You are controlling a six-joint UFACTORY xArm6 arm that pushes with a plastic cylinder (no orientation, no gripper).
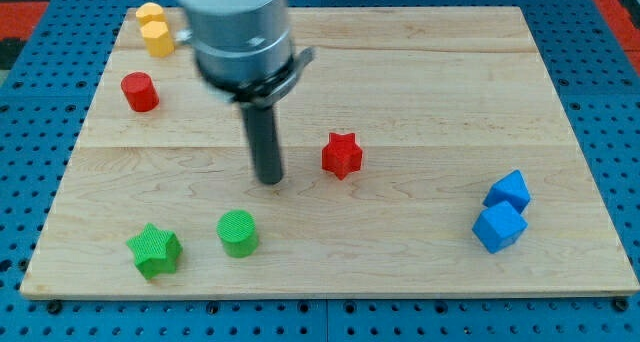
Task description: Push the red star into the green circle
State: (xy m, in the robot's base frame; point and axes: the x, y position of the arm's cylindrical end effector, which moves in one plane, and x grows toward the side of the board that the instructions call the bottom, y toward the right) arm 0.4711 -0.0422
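Note:
The red star (342, 155) lies near the middle of the wooden board. The green circle (238, 232) sits lower and to the left of it, toward the view's bottom. My tip (269, 179) rests on the board left of the red star with a gap between them, and above and slightly right of the green circle. The rod rises from the tip to the arm's grey body at the view's top.
A green star (155, 251) lies left of the green circle. A red cylinder (140, 91) and two yellow blocks (154, 29) sit at the upper left. Two blue blocks (503, 211) sit at the lower right. The board's bottom edge (320, 294) runs just below the green blocks.

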